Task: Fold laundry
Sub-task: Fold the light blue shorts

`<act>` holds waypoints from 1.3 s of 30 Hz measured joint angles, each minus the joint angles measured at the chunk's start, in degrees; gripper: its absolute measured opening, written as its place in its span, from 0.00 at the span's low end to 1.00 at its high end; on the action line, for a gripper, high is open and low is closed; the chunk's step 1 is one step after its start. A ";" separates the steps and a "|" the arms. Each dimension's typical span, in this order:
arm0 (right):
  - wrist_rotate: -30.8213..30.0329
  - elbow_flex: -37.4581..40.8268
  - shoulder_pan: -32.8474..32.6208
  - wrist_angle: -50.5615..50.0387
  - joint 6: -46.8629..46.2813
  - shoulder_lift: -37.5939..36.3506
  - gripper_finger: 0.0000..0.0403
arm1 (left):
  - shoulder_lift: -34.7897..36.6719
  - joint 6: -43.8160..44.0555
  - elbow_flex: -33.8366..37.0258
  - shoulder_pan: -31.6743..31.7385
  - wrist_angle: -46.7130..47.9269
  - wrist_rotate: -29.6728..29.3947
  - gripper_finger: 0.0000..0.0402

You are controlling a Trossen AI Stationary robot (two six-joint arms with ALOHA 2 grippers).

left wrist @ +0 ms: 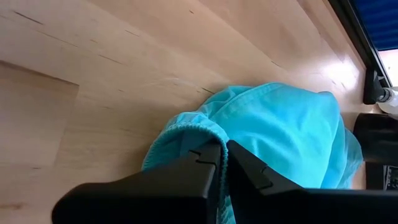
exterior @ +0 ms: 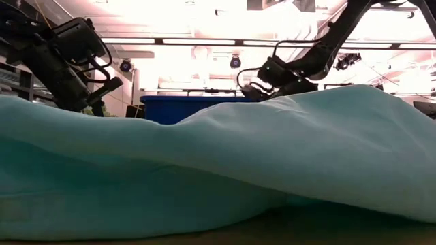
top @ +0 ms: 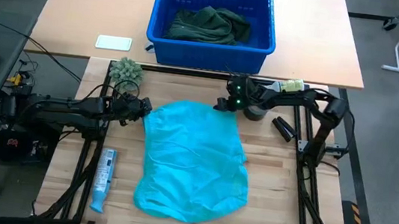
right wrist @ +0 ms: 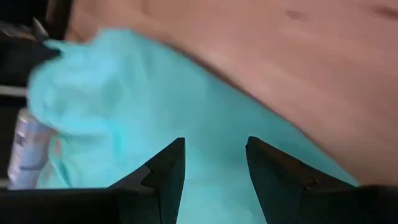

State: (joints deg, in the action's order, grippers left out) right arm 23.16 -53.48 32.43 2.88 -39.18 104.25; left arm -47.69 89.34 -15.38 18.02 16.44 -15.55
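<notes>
Garments number two: turquoise shirt point(top: 192, 160) pinched by left hand point(top: 142, 110); right hand point(top: 225, 102) wide.

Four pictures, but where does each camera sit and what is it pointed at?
High: overhead, looking straight down on the table, both arms, turquoise shirt, blue bin.
Low: table height, looking across the shirt; both arms hang in from above.
Left wrist: on the left arm, past the left gripper shut on the shirt's edge.
Right wrist: on the right arm, the open right gripper over the shirt.
Shared: all show the shirt.
</notes>
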 joint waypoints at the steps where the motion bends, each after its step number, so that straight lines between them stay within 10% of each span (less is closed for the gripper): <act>1: -0.20 -0.04 0.27 -1.51 0.69 0.00 0.39 | 0.01 0.00 0.00 0.02 -0.03 0.00 0.00; 15: -21.63 -0.01 5.43 -21.03 8.27 -8.46 0.39 | 0.01 -0.02 0.00 0.00 0.38 -1.02 0.00; 24: -6.84 -0.04 7.59 -25.57 5.54 -13.21 0.39 | -0.01 -2.12 -0.02 0.00 0.42 -1.61 0.00; 39: -10.53 -0.01 3.04 -29.96 -2.52 -10.22 0.39 | -0.01 -2.59 -0.02 0.00 0.23 -1.62 0.00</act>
State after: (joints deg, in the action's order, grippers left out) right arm 12.63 -53.49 35.47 -27.09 -41.70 94.03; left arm -47.70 86.75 -15.40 18.02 16.67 -17.17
